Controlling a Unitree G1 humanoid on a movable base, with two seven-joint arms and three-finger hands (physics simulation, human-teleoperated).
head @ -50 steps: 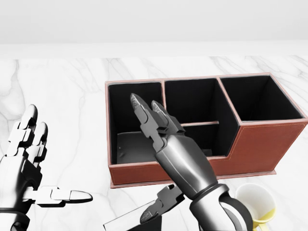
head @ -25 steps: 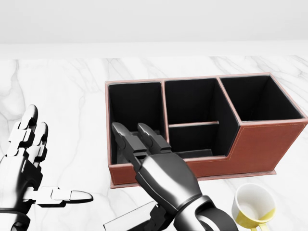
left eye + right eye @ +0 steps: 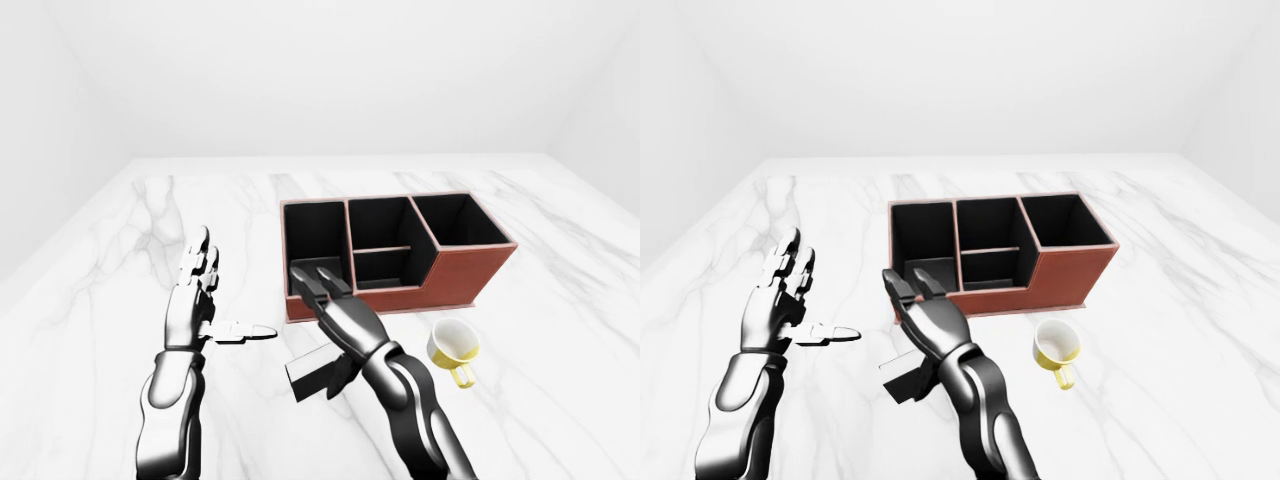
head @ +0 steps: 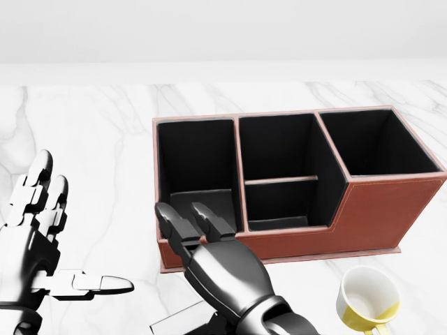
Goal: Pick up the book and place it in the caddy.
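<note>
The right hand (image 3: 325,300) hovers at the caddy's (image 4: 363,209) near-left wall, fingers straight and side by side, thumb hidden beneath, so its grip cannot be told; the dark book (image 4: 202,199) lies on the table in front of the caddy, under the right hand; a careless pull could shove the caddy toward the yellow mug (image 3: 1057,346); the left hand (image 3: 195,300) waits spread; white marble table (image 3: 120,260), bare white walls.

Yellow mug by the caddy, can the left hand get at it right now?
Probably not: the left hand hangs open far left in the head view, and the right arm lies between it and the yellow mug.
</note>
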